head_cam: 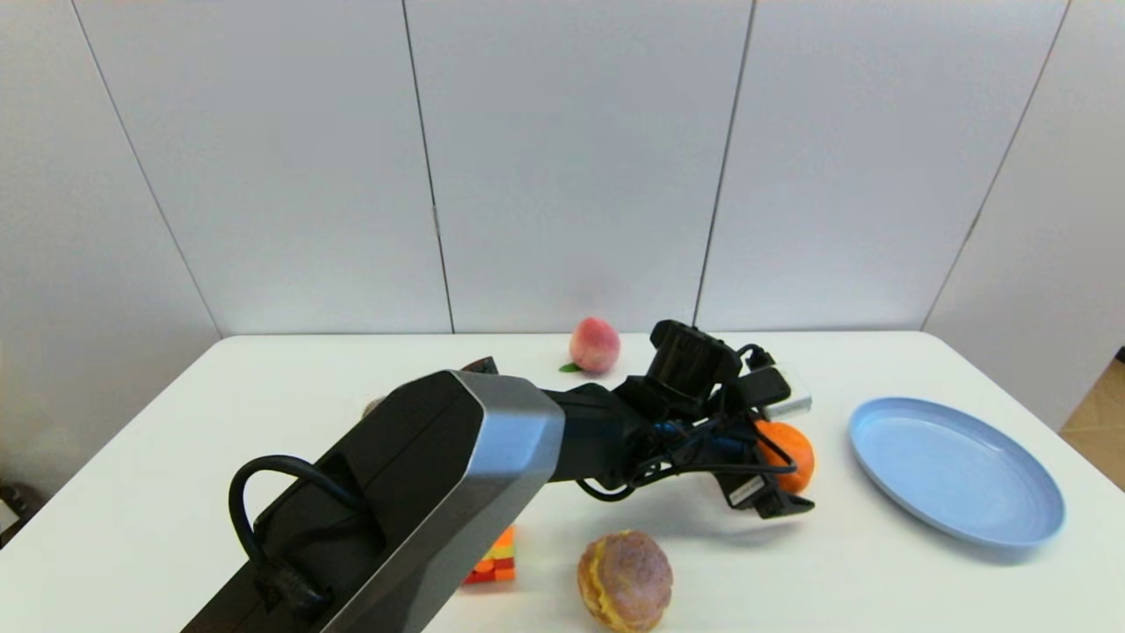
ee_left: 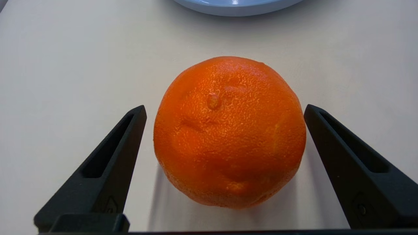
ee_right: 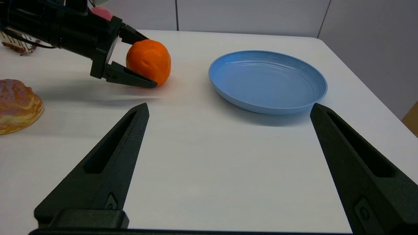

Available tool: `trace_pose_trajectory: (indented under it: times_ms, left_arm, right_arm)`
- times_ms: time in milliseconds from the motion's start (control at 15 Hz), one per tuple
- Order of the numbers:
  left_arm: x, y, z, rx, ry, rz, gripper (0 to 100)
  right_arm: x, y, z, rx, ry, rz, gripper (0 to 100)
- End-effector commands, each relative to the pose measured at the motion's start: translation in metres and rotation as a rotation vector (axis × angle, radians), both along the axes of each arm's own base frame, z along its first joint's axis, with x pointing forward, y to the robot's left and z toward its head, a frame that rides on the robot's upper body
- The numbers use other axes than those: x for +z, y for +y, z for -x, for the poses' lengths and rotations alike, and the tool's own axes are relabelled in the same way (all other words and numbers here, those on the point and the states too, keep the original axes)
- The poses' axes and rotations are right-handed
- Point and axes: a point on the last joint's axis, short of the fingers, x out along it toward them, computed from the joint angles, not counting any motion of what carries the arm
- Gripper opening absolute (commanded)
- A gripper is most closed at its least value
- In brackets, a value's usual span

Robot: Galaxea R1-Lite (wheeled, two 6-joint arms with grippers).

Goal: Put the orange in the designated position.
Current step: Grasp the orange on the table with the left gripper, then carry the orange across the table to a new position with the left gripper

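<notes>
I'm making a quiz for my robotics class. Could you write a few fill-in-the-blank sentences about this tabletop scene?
1. The left gripper has its fingers ____ on either side of the orange.
2. The orange rests on the white ____.
3. The plate beside the orange is coloured ____.
4. The pink fruit at the back of the table is a ____.

Missing words: open; table; blue; peach

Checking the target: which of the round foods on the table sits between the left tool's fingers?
The orange, bracketed by the open left tool; the peach and bread bun lie apart.
</notes>
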Motion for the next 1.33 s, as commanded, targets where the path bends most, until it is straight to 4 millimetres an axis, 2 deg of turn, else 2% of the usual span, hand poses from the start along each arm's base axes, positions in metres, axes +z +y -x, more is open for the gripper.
trace_pose_trajectory:
  times_ms: [67, 400, 467, 800, 933, 1133, 1267, 1333]
  left_arm:
    - [-0.001, -0.001, 0.001, -0.004, 0.004, 0.001, 100]
    - [-0.002, -0.004, 0.003, -0.010, 0.000, 0.006, 100]
    - [-0.002, -0.004, 0.003, -0.010, 0.000, 0.006, 0]
    - [-0.002, -0.006, 0.006, -0.017, 0.000, 0.005, 0]
    - [0.006, -0.003, 0.006, -0.016, -0.012, 0.012, 0]
    - [0.048, 0.016, 0.003, 0.009, -0.032, 0.020, 0]
    - [0.085, 0.046, 0.000, 0.040, -0.046, -0.005, 0]
    - [0.112, 0.074, -0.001, 0.065, -0.067, -0.035, 0]
  right_arm:
    - [0.000, 0.000, 0.000, 0.000, 0.000, -0.001, 100]
    - [0.000, 0.000, 0.000, -0.001, 0.001, -0.007, 100]
    - [0.000, 0.000, 0.000, -0.001, 0.001, -0.013, 100]
    - [0.000, 0.000, 0.000, -0.001, 0.001, -0.013, 100]
    - [0.000, 0.000, 0.000, -0.001, 0.001, -0.013, 100]
    - [0.000, 0.000, 0.000, -0.001, 0.001, -0.013, 100]
    - [0.000, 0.000, 0.000, -0.001, 0.001, -0.013, 100]
    - [0.000, 0.000, 0.000, -0.001, 0.001, -0.013, 100]
